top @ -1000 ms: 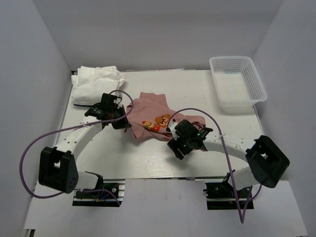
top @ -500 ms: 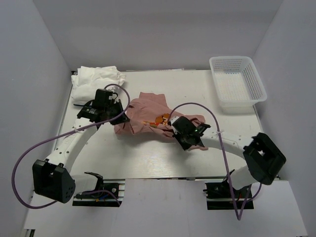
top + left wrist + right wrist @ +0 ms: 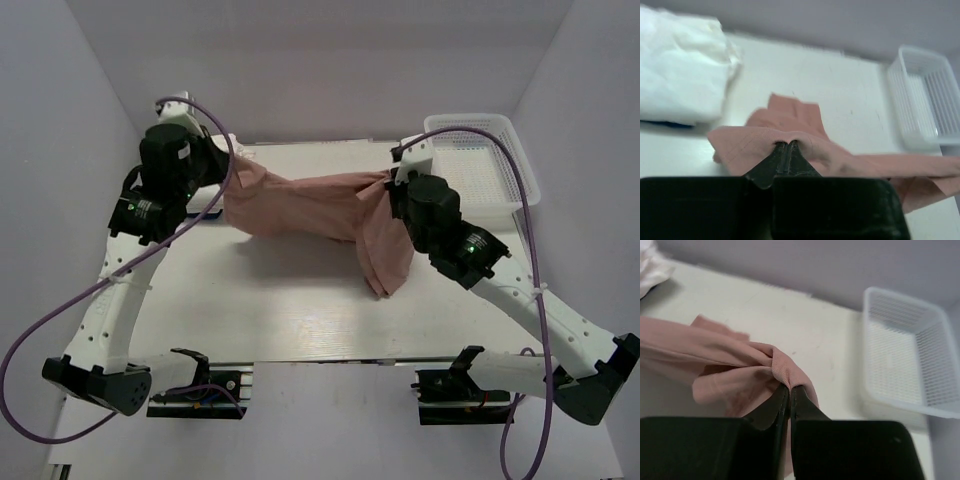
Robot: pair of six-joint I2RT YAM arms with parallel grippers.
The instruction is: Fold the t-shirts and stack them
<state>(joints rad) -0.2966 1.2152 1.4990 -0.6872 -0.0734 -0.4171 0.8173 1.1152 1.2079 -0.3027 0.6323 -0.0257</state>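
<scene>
Left fingers (image 3: 774, 161) and right fingers (image 3: 771, 410) each pinched shut on an edge of the pink t-shirt (image 3: 310, 205), holding it stretched above the surface's (image 3: 300, 305) middle, probably to shake it flat for folding.

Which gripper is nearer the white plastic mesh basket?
Right. The right gripper grips the dusty-pink t-shirt right beside the basket; the left gripper holds its far end, across the table.

L arm (image 3: 120, 280) held high, reaching far-left. L gripper (image 3: 786, 146): jaws pinched tight on pink t-shirt (image 3: 300, 205). R arm (image 3: 530, 300) extended fwd, elevated. R gripper (image 3: 789, 388): jaws likewise clamped on same shirt. Grippers well apart.
</scene>
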